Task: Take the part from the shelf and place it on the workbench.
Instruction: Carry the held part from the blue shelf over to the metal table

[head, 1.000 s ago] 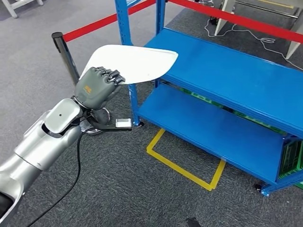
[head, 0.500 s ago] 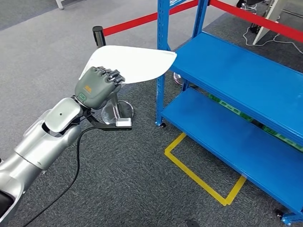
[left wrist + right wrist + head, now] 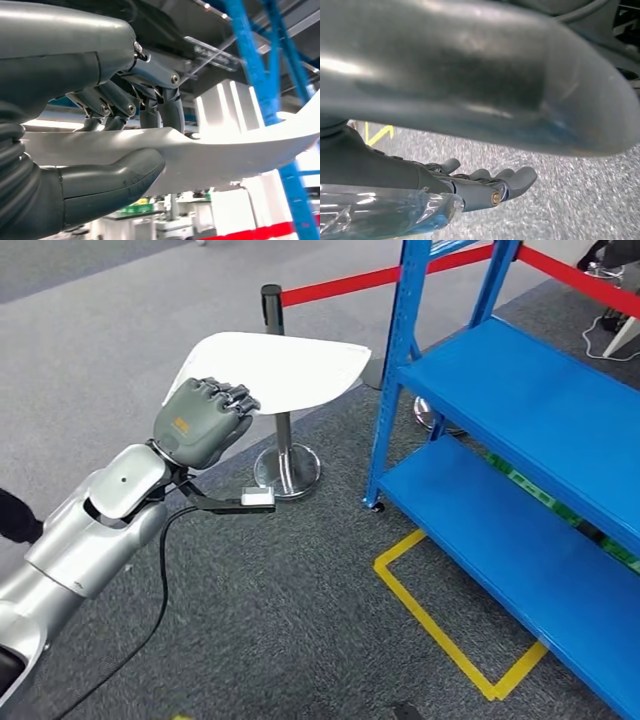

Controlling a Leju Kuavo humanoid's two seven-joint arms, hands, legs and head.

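The part (image 3: 287, 370) is a flat white panel with a rounded, tapering outline. My left hand (image 3: 200, 420) grips it at its near edge and holds it level, high above the grey carpet, left of the blue shelf (image 3: 528, 390). In the left wrist view the thumb (image 3: 113, 180) lies on one face of the white part (image 3: 226, 155) and the darker fingers (image 3: 158, 112) press on the other. My right hand (image 3: 486, 182) hangs over the carpet with its fingers stretched out and nothing in them.
A dark stanchion post (image 3: 281, 430) on a round metal base stands just beyond the part, with a red belt (image 3: 340, 282) running to the right. Yellow floor tape (image 3: 445, 635) marks a box before the shelf's lower level. A black cable (image 3: 162, 580) hangs from my left arm.
The whole picture has shifted: shelf, stanchion and tape slid to the right, so the camera has turned left. My left hand keeps the same grip on the part.
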